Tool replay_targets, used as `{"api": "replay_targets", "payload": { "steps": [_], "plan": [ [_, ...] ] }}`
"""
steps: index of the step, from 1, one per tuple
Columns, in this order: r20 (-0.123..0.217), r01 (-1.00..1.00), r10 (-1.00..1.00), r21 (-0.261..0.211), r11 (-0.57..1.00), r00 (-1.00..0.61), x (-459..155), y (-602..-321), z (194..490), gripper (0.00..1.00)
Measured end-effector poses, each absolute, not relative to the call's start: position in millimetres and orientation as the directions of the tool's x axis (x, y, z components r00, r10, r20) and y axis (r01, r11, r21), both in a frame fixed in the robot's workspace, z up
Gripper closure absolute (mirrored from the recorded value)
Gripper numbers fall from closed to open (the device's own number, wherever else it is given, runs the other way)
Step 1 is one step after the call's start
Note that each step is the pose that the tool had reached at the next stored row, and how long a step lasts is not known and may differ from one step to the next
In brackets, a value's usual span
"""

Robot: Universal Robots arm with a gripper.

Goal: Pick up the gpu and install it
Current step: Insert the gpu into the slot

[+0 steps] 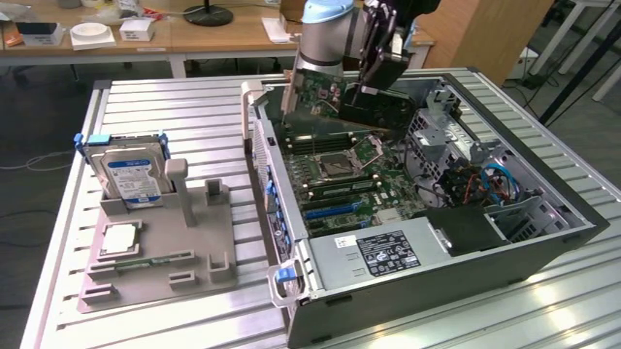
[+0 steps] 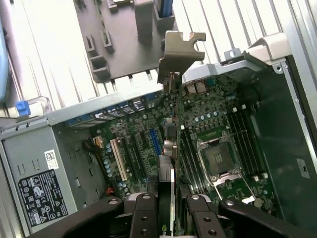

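Observation:
My gripper (image 1: 361, 93) hangs over the far part of the open computer case (image 1: 543, 240), shut on the gpu (image 1: 321, 120). The card is a thin brownish-green board, held on edge and tilted above the motherboard (image 1: 339, 167). In the wrist view the gpu (image 2: 174, 129) appears edge-on, running out from between my two black fingers (image 2: 143, 215). Its metal bracket (image 2: 181, 49) is at the card's far end, by the case wall. The card hovers above the motherboard (image 2: 218, 148) between the blue slot (image 2: 155, 141) and the processor socket (image 2: 220, 158). I cannot tell whether it touches a slot.
A grey holder (image 1: 194, 247) on the slatted table at the exterior view's left carries a blue-labelled hard drive (image 1: 131, 174), a processor chip (image 1: 118, 238) and a narrow memory stick (image 1: 155, 259). The power supply (image 1: 388, 251) fills the case's near end. Drive cages and cables (image 1: 485, 182) crowd the right side.

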State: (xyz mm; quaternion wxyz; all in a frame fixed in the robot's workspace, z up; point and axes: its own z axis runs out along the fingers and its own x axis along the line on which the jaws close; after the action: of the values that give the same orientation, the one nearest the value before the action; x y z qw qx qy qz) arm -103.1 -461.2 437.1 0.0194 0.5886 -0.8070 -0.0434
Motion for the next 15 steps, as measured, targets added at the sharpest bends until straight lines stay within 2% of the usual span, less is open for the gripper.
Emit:
{"api": "replay_targets", "payload": {
  "steps": [5, 15],
  "plan": [
    [-0.021, -0.970, -0.974, 0.093, 0.224, -0.226, -103.0, -461.2, 437.1, 0.74],
    [-0.033, -0.978, -0.981, 0.085, 0.189, -0.192, -103.0, -461.2, 435.9, 0.74]
  ]
}}
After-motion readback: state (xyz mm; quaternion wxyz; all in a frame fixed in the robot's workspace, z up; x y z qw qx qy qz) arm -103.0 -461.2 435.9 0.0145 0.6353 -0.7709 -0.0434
